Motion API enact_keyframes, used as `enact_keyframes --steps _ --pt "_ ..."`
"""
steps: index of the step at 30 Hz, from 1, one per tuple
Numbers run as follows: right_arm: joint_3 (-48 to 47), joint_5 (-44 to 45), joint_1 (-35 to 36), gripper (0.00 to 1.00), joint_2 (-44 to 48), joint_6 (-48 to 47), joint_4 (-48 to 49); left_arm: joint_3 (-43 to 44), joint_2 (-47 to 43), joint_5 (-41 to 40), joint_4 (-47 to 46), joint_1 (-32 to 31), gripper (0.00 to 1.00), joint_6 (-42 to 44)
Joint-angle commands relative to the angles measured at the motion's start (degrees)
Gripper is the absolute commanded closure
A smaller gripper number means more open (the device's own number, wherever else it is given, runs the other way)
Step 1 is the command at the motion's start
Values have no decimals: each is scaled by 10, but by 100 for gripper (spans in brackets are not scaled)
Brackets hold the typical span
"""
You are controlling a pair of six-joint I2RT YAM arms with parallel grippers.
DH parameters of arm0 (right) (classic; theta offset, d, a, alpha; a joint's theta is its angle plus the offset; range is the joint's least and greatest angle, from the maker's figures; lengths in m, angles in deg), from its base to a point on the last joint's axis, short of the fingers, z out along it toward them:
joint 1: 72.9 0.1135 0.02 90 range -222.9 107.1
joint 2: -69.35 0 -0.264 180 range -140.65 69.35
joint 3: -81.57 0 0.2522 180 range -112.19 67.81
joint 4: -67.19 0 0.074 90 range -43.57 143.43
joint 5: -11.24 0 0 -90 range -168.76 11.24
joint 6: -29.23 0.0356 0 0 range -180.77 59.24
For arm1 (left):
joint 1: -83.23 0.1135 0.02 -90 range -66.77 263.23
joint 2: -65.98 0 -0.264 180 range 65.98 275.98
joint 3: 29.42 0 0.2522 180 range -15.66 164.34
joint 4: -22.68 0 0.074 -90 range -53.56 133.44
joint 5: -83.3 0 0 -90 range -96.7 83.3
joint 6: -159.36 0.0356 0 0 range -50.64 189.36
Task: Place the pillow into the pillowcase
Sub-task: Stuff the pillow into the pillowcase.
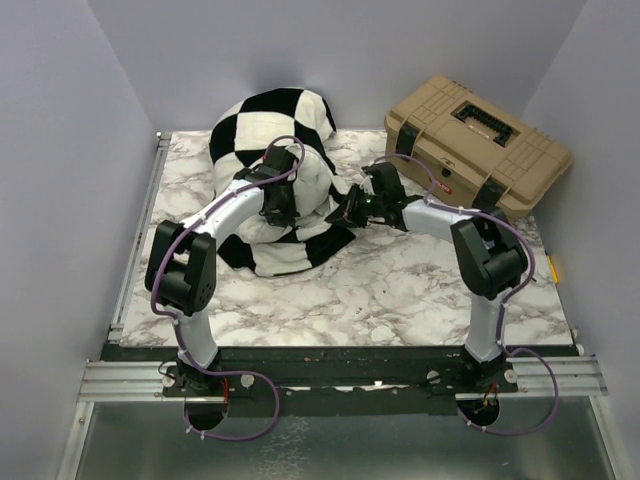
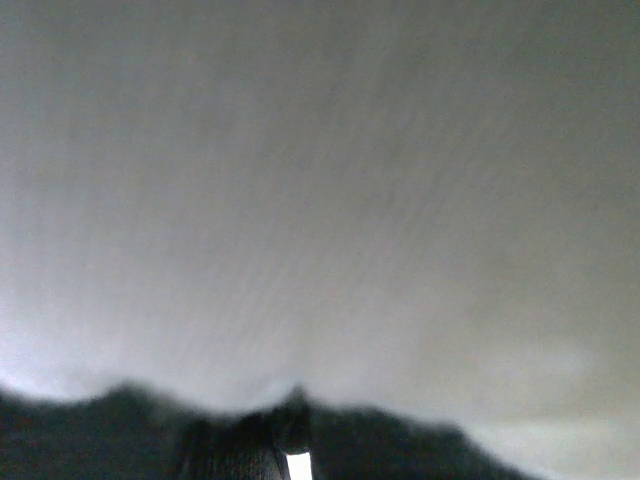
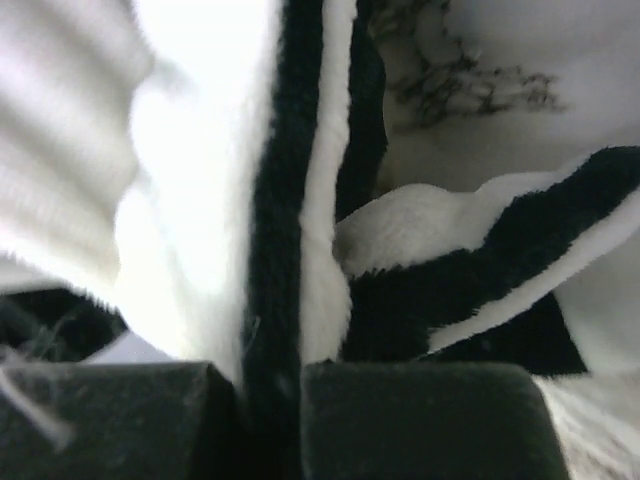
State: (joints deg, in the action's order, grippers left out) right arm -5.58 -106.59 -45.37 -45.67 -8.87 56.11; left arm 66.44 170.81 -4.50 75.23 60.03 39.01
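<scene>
The black-and-white checked pillowcase (image 1: 268,128) lies bunched at the back of the table. The white pillow (image 1: 316,178) shows at its near right side. My left gripper (image 1: 282,212) is buried in the bundle. In the left wrist view pale fabric (image 2: 320,200) fills the frame, and the dark fingers (image 2: 250,440) at the bottom stand together; a small bright white patch shows between them. My right gripper (image 1: 345,213) is at the bundle's right edge. In the right wrist view it (image 3: 285,375) is shut on a black-and-white fold of the pillowcase (image 3: 290,220), with more checked fabric (image 3: 480,270) loose to the right.
A tan hard case (image 1: 478,145) stands at the back right, close to the right arm's elbow. The marble tabletop (image 1: 400,290) is bare in front of the bundle. Grey walls close in at the left, back and right.
</scene>
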Motion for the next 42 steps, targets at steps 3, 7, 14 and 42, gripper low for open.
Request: enact_keyframes --steps 3,7,14,42 --pt "57 -71 -9 100 95 -95 -55 59 28 -45 -39 43 100 5" --pt "86 -120 -8 100 138 -102 -104 88 49 -42 -39 37 100 12" --pt "127 -237 -8 100 225 -103 -106 107 92 -88 -39 -15 100 63" --pt "3 -151 -5 49 165 -43 -149 53 101 -84 -42 -55 100 46"
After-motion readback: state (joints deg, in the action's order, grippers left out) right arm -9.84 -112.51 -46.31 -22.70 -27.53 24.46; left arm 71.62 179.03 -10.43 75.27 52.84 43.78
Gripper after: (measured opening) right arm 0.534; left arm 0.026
